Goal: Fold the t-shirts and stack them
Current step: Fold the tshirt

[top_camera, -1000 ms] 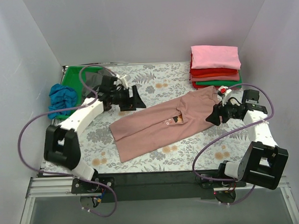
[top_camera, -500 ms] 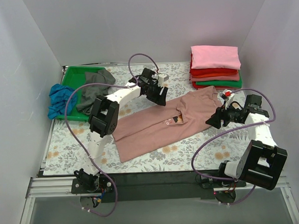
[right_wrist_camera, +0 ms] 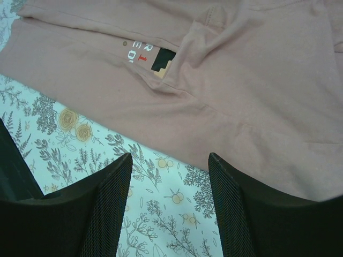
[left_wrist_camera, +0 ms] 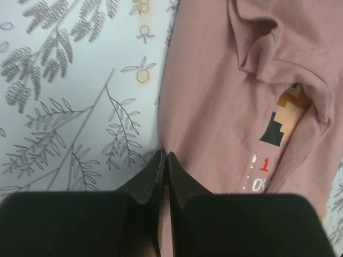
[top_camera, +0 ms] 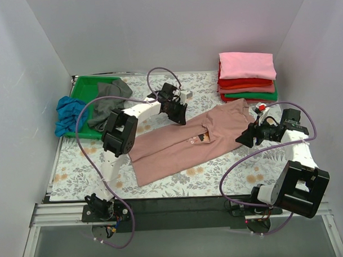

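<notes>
A dusty-pink t-shirt (top_camera: 183, 148) with a pixel graphic lies partly folded, spread diagonally across the floral table cover. My left gripper (top_camera: 179, 114) is down at its far long edge. In the left wrist view the jaws of that gripper (left_wrist_camera: 165, 155) are shut, with the shirt's (left_wrist_camera: 225, 107) hem pinched between them. My right gripper (top_camera: 245, 138) hovers by the shirt's near right edge; it is open (right_wrist_camera: 169, 160) over the table cover, with the shirt (right_wrist_camera: 241, 96) just beyond its fingertips. A stack of folded t-shirts (top_camera: 247, 75), pink, red and green, sits at the back right.
A green tray (top_camera: 82, 86) at the back left holds a crumpled grey t-shirt (top_camera: 108, 99). A blue t-shirt (top_camera: 69, 112) lies bunched beside the tray, against the left wall. White walls close in three sides.
My left arm swung from the left side across to the pink shirt's far edge, and its jaws closed there. The right arm barely moved.
</notes>
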You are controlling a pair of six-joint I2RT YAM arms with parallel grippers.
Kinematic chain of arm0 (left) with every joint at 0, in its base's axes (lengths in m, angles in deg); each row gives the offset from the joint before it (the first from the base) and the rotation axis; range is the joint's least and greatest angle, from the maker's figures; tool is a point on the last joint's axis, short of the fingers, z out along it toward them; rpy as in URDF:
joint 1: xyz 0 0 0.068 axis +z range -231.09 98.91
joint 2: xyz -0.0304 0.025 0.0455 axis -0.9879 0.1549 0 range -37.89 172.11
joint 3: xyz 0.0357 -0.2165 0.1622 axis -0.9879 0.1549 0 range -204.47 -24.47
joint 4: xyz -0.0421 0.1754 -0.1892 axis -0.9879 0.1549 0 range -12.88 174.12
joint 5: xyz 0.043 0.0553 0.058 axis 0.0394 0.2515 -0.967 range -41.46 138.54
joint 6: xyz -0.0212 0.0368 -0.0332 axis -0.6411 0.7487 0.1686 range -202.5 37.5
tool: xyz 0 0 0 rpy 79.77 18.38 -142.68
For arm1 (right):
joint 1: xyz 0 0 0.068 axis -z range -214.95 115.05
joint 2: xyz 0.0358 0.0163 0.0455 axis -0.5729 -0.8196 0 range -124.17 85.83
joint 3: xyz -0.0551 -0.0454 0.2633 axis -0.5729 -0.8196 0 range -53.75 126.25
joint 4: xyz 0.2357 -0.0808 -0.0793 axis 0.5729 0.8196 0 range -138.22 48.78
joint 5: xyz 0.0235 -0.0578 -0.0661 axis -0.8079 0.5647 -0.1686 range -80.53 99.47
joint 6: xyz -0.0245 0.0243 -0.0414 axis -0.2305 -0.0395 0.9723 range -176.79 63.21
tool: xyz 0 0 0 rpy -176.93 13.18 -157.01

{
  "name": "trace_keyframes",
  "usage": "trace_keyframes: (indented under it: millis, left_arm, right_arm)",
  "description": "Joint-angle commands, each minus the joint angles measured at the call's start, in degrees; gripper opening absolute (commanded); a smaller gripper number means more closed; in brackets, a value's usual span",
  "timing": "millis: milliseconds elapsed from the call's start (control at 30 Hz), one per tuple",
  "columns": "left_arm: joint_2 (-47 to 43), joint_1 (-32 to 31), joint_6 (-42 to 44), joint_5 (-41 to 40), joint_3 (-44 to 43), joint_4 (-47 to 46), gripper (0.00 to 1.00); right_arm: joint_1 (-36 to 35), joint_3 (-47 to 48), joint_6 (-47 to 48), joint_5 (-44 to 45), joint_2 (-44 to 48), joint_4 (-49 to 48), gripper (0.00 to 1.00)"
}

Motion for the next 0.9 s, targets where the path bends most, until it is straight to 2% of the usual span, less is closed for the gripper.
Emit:
trace_keyframes:
  millis: [0, 133, 233, 400, 433, 567, 633, 700, 733, 767, 867]
  left_arm:
    - [-3.2, -0.3, -1.0, 0.2, 5.8, 3.2, 0.00]
    - [-7.9, 2.4, -8.1, -7.3, 13.8, 0.8, 0.00]
    - [-12.8, 7.1, -16.2, -9.2, 18.7, 0.3, 0.00]
    - [-23.3, 14.4, -25.6, -11.1, 32.5, 1.5, 0.00]
    - [-24.6, 17.1, -27.1, -11.6, 36.1, 1.7, 0.00]
    - [-28.8, 20.7, -27.9, -11.7, 40.2, 0.3, 0.00]
    - [-29.4, 21.2, -26.7, -11.2, 39.4, -0.2, 0.12]
    - [-30.1, 21.3, -25.8, -10.7, 37.9, -0.4, 0.25]
    - [-31.4, 21.3, -25.3, -10.7, 36.3, -0.5, 0.27]
    - [-32.2, 21.3, -25.0, -11.0, 35.6, -0.6, 0.29]
    - [-37.3, 21.3, -23.2, -13.4, 33.9, -2.1, 0.39]
  right_arm:
    - [0.2, -0.4, 1.1, -1.9, 0.6, 0.5, 0.65]
    - [0.3, -0.5, 1.3, -1.5, 0.6, 0.6, 0.65]
    - [0.3, -0.6, 1.4, -1.3, 0.5, 0.7, 0.65]
    - [0.3, -0.4, 1.5, -1.1, -0.3, 0.8, 0.65]
    - [0.2, -0.4, 1.4, -1.1, -0.6, 0.8, 0.65]
    - [-1.9, 0.4, 1.0, 0.9, -2.5, 0.6, 0.65]
    - [-6.1, 1.6, -0.8, 5.4, -4.8, -1.7, 0.65]
    - [-9.3, 2.7, -7.3, 9.5, -7.7, -5.0, 0.64]
    - [-12.1, 4.5, -9.5, 13.7, -8.9, -9.1, 0.65]
    - [-13.4, 5.9, -14.9, 15.9, -10.4, -10.7, 0.66]
    - [-17.2, 13.3, -21.1, 21.9, -18.3, -14.0, 0.70]
